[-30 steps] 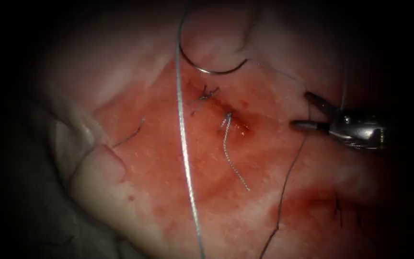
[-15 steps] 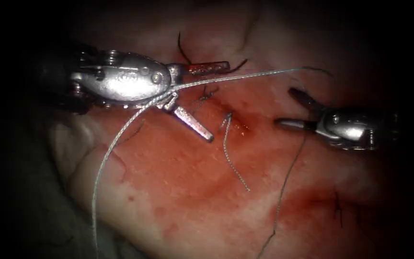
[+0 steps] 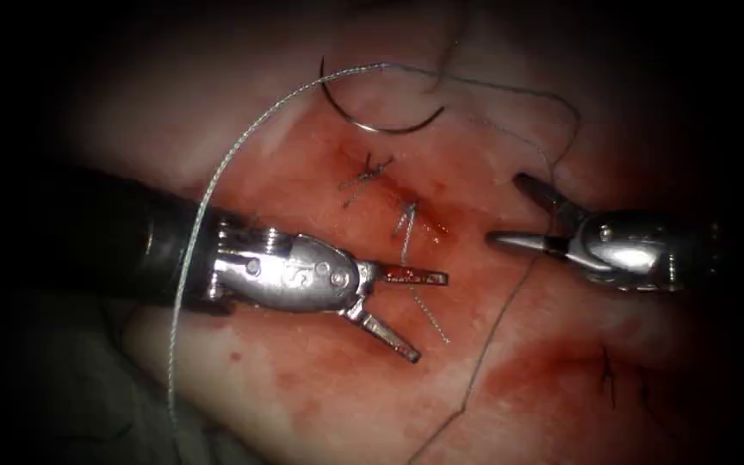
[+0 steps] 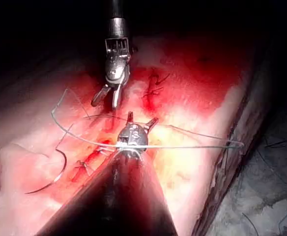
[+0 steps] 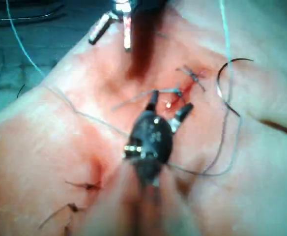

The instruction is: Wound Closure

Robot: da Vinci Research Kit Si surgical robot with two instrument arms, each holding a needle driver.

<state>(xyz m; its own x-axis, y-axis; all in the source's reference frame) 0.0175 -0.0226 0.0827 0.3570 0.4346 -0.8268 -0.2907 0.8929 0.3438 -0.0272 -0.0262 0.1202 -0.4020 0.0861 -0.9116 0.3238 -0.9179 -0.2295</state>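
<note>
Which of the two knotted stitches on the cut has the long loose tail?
The lower-right stitch: its thread tail trails down past the left tool. The upper-left stitch has short ends.

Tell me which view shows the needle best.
The endoscope view: the needle lies free on the tissue, its whole curve plain, beyond both open tools. The left wrist view shows most of it; the right wrist view an arc.

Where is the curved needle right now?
In the endoscope view the needle lies free on the tissue, just above the knotted stitch, held by neither tool.
</note>
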